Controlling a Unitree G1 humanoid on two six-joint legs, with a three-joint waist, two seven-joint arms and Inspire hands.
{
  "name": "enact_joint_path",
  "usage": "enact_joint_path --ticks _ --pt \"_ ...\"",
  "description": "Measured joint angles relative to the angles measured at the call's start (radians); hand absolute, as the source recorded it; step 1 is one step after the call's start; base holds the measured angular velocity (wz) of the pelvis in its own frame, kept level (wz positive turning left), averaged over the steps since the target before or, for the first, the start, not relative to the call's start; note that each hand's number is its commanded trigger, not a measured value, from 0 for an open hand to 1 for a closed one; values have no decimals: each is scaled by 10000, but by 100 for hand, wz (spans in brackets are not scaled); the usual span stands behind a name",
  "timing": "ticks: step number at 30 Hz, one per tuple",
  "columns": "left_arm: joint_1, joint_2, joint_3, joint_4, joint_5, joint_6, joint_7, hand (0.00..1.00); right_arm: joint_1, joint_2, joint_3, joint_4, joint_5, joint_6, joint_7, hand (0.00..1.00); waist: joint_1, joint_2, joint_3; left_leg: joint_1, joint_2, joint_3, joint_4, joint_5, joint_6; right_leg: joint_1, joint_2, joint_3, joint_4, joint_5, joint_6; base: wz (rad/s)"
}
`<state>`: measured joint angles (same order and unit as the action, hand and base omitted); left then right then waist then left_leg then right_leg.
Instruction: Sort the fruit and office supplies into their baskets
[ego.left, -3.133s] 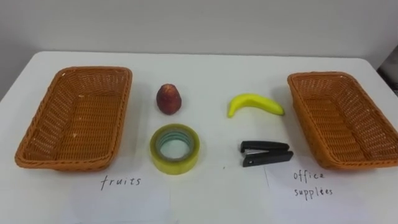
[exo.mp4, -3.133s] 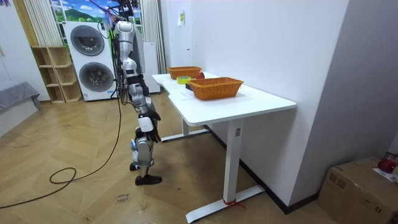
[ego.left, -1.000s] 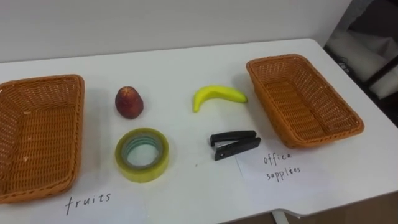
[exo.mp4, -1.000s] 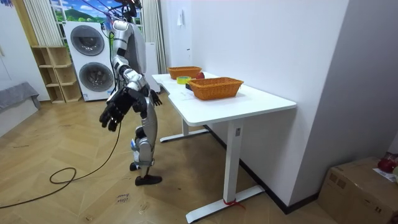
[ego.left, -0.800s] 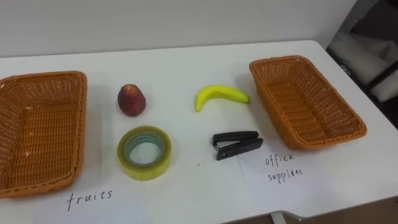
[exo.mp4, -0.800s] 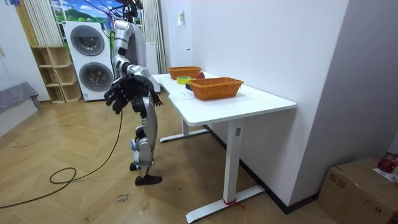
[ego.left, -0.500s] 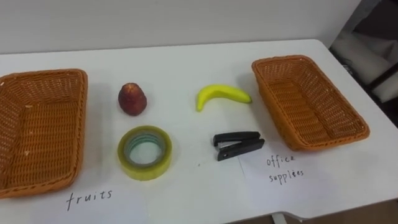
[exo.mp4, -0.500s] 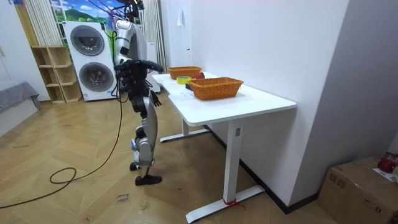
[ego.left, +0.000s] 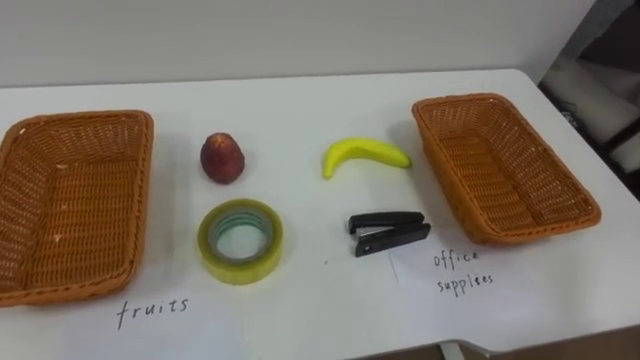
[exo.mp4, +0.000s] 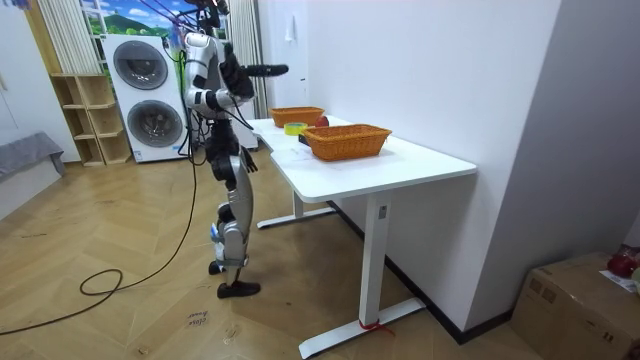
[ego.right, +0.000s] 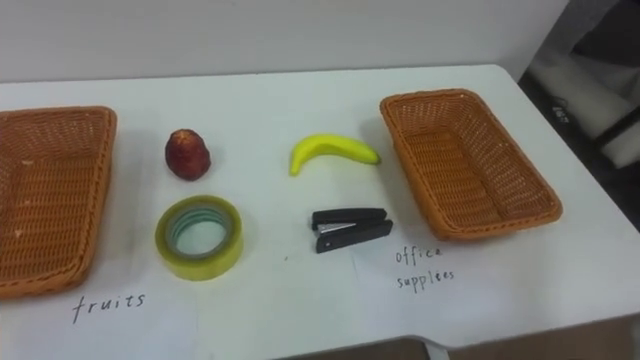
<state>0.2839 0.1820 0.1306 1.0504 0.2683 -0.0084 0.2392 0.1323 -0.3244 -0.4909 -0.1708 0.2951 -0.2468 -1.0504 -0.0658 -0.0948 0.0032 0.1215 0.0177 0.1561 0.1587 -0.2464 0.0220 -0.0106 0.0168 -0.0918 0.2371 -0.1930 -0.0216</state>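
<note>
On the white table (ego.left: 300, 100) a red peach (ego.left: 222, 158) and a yellow banana (ego.left: 365, 155) lie in the back row. In front of them are a yellow tape roll (ego.left: 240, 241) and a black stapler (ego.left: 388, 232). An empty wicker basket (ego.left: 75, 205) stands at the left over the label "fruits" (ego.left: 152, 308). A second empty basket (ego.left: 505, 165) stands at the right beside the label "office supplies" (ego.left: 462, 270). In the room view I stand at the table's long side. My right hand (exo.mp4: 268, 70) is raised to chest height, fingers stretched out toward the table, holding nothing.
The table's front edge runs close below the paper labels, and its right corner (ego.left: 590, 300) lies beyond the right basket. A wall stands behind the table. Washing machines (exo.mp4: 145, 95) and a shelf (exo.mp4: 85, 120) are behind me across wooden floor.
My right arm has swung up from low beside my body to chest height toward the table. The eye view has shifted slightly; the things on the table have not moved.
</note>
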Motion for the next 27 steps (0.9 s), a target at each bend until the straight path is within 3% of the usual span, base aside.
enact_joint_path --ticks 2,7,17,21,27 --pt "41 16 -8 -21 48 4 -95 0 -6 -16 -6 -269 -264 -1 111 0 61 -1 -44 -64 8 -20 58 0 0 -17 1 -25 -12 10 -11 0" --pt "108 10 -47 4 96 22 -189 0 -483 -15 31 -669 -381 8 760 0 198 -95 -40 -37 44 -100 59 1 -3 154 3 -187 -8 87 -44 5" --pt "-85 -83 34 314 769 180 -556 0 -1483 -16 436 -850 -1512 99 1836 0 366 51 -7 -55 49 -222 102 2 -2 299 -32 -369 -165 212 -42 3" --pt "-121 -91 29 312 771 353 -527 0 -1746 -32 836 -851 -2273 384 2077 0 433 17 -45 -62 46 -260 101 8 -9 317 -41 -396 -146 213 -43 0" --pt "-112 -91 68 318 896 472 -507 0 -2272 -132 1004 -895 -2872 739 2605 0 469 -73 -36 -45 40 -367 121 15 -14 398 -48 -489 -167 213 -43 4"
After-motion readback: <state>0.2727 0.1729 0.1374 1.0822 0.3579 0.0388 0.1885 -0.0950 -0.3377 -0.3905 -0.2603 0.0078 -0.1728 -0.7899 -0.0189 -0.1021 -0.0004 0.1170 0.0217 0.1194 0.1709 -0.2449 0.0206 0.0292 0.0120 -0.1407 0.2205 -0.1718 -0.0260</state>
